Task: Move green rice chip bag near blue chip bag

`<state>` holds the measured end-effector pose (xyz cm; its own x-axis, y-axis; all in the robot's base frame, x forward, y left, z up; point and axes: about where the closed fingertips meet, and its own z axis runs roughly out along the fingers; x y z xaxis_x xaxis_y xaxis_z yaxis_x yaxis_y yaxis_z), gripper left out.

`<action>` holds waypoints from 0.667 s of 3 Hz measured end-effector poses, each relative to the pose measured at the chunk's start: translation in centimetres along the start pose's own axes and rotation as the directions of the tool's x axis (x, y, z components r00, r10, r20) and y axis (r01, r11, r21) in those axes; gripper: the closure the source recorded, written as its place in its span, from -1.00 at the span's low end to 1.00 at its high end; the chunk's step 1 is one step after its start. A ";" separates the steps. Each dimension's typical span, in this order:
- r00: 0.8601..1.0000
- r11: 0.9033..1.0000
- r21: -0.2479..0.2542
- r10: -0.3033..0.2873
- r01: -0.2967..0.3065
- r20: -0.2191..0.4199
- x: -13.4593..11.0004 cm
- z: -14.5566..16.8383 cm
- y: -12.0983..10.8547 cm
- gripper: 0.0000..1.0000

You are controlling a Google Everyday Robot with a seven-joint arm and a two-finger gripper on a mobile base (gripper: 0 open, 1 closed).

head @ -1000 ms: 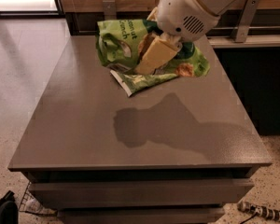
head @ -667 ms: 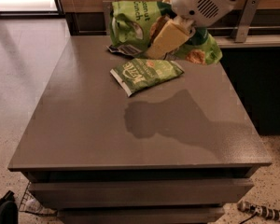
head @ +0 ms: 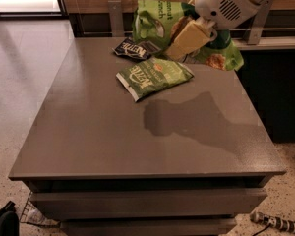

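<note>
The large lime-green rice chip bag (head: 155, 19) hangs in the air over the far right of the grey table (head: 137, 141), held up by my gripper (head: 183, 42). The gripper's cream fingers (head: 189, 37) are shut on the bag's middle; the white arm comes in from the top right. The small navy-blue Kettle chip bag (head: 132, 48) lies flat at the table's far edge, just below and left of the lifted bag. The bag's right part shows behind the arm.
A flat olive-green Kettle bag (head: 155, 75) lies on the table just in front of the blue bag. A dark counter with a metal rail (head: 265, 41) stands to the right. A cable (head: 275, 222) lies on the floor at lower right.
The gripper has lifted the green rice chip bag up and away from the table, uncovering the olive bag and then the blue bag beneath it.
</note>
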<state>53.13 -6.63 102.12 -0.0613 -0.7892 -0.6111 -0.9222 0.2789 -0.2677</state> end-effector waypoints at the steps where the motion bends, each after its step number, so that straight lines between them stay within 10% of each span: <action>1: 0.981 0.978 0.099 0.190 -0.185 -0.038 5.4 -1.3 -5.7 1.00; 2: 0.957 0.948 0.171 0.283 -0.268 -0.071 8.7 -2.4 -9.7 1.00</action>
<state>60.62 -17.54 101.19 -0.3465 -0.7149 -0.6073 -0.7929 0.5692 -0.2176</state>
